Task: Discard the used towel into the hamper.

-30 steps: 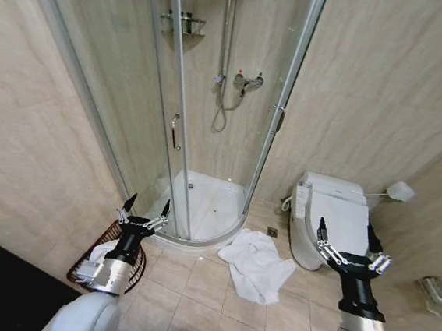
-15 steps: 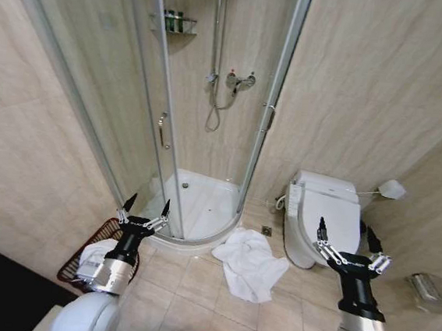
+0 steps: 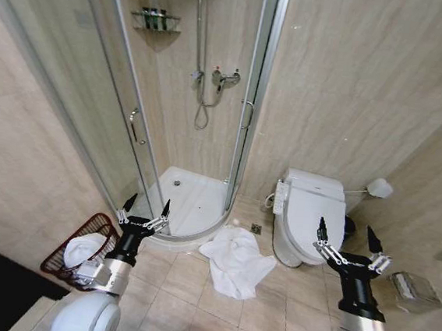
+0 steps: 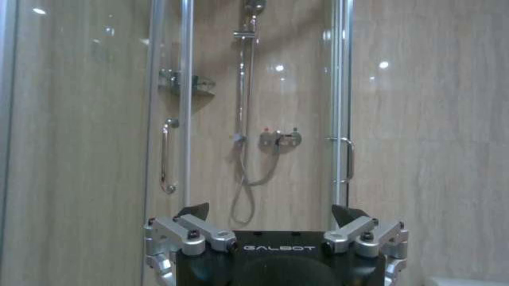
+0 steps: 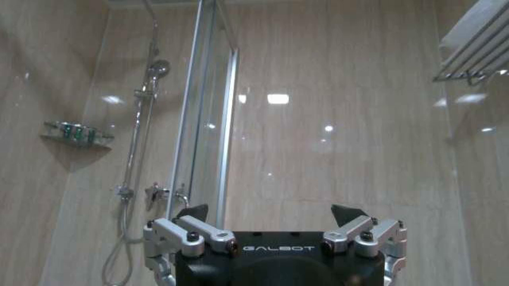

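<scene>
Nearest, left end effector (image 3: 145, 209) held up, fingers spread wide, gripping nothing. Right end effector (image 3: 347, 240) raised at the same height, fingers likewise splayed and empty. Down beside the left end effector, on its outer side, the hamper (image 3: 66, 233) on the tiled floor (image 3: 285, 312), a pale cloth bundled inside. Between the two end effectors, below them and nearer the left one, the white towel (image 3: 235, 259) crumpled on the floor, well apart from the hamper. Just beyond the towel, curved shower tray (image 3: 182, 201) and glass enclosure. Beyond the right end effector, white toilet (image 3: 304, 213), lid down. Farther back, shower hose and mixer (image 3: 221, 78) on the beige wall.
</scene>
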Available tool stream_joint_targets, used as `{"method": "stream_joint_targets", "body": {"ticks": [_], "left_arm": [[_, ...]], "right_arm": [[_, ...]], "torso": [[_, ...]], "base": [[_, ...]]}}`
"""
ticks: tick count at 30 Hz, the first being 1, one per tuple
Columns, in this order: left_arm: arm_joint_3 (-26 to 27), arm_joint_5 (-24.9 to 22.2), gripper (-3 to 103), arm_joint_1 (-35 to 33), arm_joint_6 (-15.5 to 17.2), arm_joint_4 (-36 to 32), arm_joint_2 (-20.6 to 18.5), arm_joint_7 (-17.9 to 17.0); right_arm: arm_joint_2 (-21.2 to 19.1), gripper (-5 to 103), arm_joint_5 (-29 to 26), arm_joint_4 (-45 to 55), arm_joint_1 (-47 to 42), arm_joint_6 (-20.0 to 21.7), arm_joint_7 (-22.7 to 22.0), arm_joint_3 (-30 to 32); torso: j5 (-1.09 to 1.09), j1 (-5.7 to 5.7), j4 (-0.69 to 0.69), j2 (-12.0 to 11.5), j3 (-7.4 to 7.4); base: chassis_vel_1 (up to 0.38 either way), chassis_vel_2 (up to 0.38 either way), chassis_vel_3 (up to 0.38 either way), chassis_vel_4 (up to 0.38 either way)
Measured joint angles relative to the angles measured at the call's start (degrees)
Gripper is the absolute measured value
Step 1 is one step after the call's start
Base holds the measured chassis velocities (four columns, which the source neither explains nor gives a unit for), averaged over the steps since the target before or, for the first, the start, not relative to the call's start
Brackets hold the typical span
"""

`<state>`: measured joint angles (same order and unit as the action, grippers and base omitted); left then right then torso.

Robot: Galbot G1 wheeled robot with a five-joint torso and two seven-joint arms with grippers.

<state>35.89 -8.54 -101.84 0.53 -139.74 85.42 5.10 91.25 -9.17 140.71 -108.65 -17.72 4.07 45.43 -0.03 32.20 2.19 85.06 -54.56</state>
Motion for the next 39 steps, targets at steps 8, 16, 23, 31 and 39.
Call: {"method": "stream_joint_targets", "body": {"ticks": [8,16,23,31,39], "left_arm": [[0.0,0.0,100,0.0,0.0,0.0,0.0,0.0],[0.0,0.0,100,0.0,0.0,0.0,0.0,0.0],[0.0,0.0,100,0.0,0.0,0.0,0.0,0.0],[0.0,0.0,100,0.0,0.0,0.0,0.0,0.0],[0.0,0.0,100,0.0,0.0,0.0,0.0,0.0]], "right_arm": [[0.0,100,0.0,0.0,0.0,0.0,0.0,0.0],[0.0,100,0.0,0.0,0.0,0.0,0.0,0.0],[0.0,100,0.0,0.0,0.0,0.0,0.0,0.0],[0.0,100,0.0,0.0,0.0,0.0,0.0,0.0],[0.0,100,0.0,0.0,0.0,0.0,0.0,0.0]], "torso": [[0.03,0.01,0.01,0.0,0.0],[0.03,0.03,-0.01,0.0,-0.01],[0.02,0.02,0.01,0.0,-0.01],[0.03,0.02,0.01,0.0,-0.01],[0.03,0.01,0.01,0.0,-0.01]], "base": [[-0.013,-0.012,-0.046,-0.046],[-0.115,-0.078,-0.054,-0.063],[-0.045,-0.024,-0.049,-0.02],[0.0,0.0,0.0,0.0],[0.0,0.0,0.0,0.0]]}}
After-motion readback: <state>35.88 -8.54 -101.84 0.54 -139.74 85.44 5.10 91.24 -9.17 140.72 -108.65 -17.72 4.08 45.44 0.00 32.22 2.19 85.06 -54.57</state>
